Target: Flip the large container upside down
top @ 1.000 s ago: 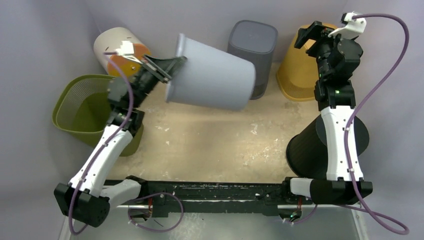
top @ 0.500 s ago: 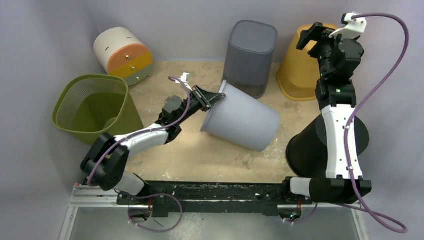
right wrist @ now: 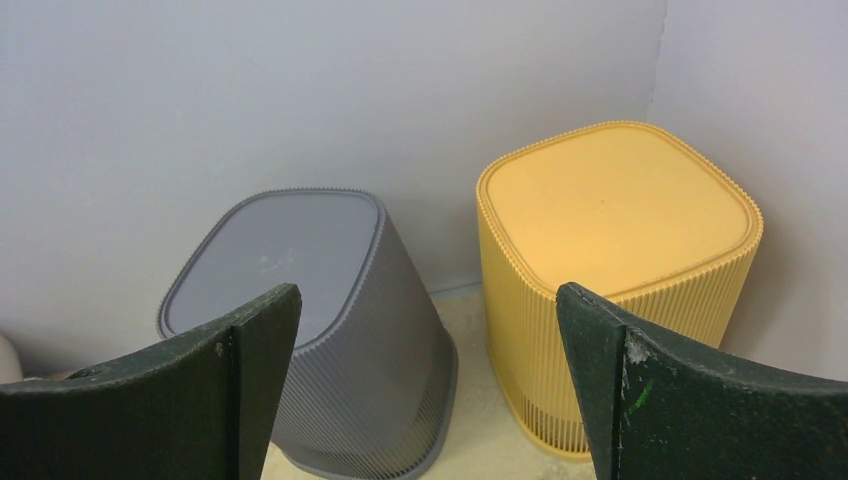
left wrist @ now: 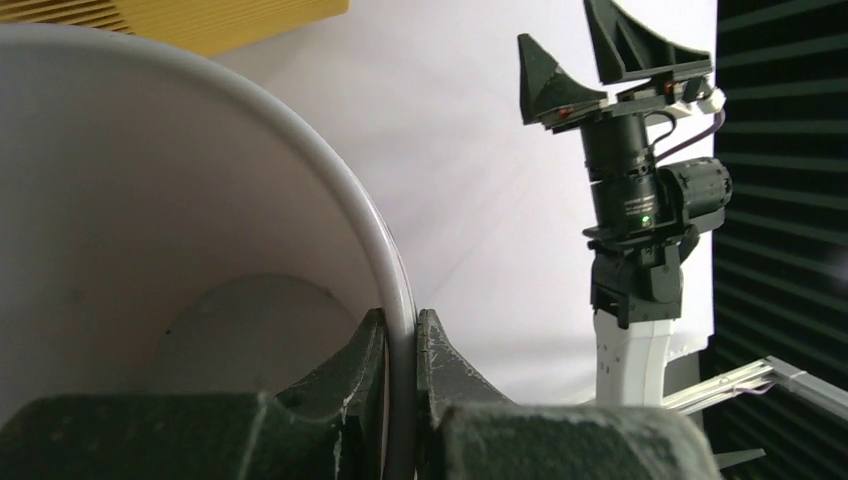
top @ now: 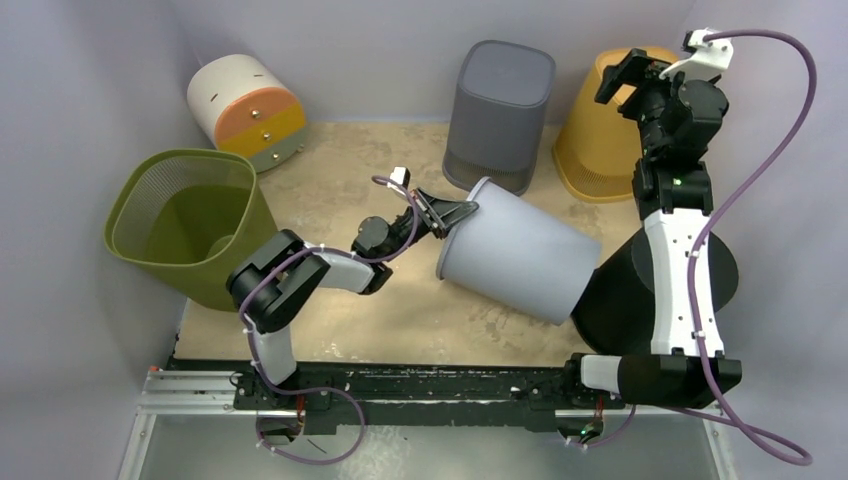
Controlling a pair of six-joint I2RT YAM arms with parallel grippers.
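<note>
Seen from above, middle of the black bin [top: 610, 295] at the table's right edge hidden behind the right arm [top: 675, 270]. Part of the yellow bin [top: 590, 150] in the far right corner covered by the right gripper [top: 625, 75]. Inside of the large container [top: 515, 262] out of sight. In the left wrist view, most of that container cut off by the left and bottom edges, the yellow bin reduced to a strip. In the right wrist view, fingers [right wrist: 150, 400] cut off at the bottom, masking the lower left of the dark grey bin [right wrist: 300, 250].
</note>
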